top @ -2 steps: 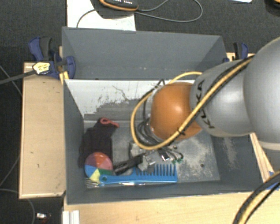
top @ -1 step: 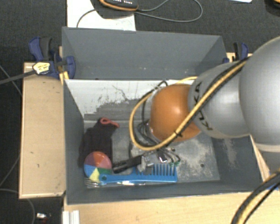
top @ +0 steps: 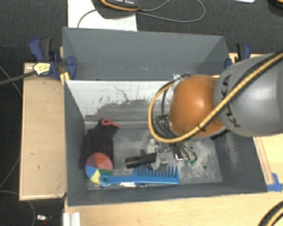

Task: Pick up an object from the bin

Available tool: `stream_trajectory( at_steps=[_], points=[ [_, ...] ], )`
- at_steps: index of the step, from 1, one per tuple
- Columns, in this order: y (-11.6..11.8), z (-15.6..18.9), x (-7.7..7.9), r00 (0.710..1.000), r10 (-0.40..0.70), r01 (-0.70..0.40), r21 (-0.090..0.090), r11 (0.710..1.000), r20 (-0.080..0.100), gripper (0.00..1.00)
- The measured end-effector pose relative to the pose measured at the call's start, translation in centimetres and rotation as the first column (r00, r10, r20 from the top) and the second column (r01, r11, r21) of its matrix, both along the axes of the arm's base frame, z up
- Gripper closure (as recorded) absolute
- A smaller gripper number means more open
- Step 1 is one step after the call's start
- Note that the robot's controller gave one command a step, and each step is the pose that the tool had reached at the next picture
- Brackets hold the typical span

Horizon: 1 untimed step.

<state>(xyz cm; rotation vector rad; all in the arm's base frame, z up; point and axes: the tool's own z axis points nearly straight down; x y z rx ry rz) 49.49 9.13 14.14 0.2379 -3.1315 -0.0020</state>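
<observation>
My gripper (top: pixel 166 155) hangs low over the bin floor, right of the middle, just under the arm's orange cover. A black stick-shaped thing (top: pixel 137 160) lies right at its left side; I cannot tell whether they touch. A blue comb (top: pixel 146 177) lies along the front wall, just below the gripper, teeth pointing towards the back of the bin. A small green piece (top: pixel 192 162) peeks out at the gripper's right.
A black cloth with a red tip (top: pixel 98 139) lies at the left wall. A ball in red, blue and yellow (top: pixel 98 166) rests at its front end, touching the comb's handle. The arm and its cables cover the bin's right middle.
</observation>
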Motion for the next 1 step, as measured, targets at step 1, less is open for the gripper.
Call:
stream_trajectory(
  at_steps=[1],
  points=[
    [0.26,2.47,-0.23,1.000,-0.004,0.004,0.001,1.000,0.010,1.00]
  ],
)
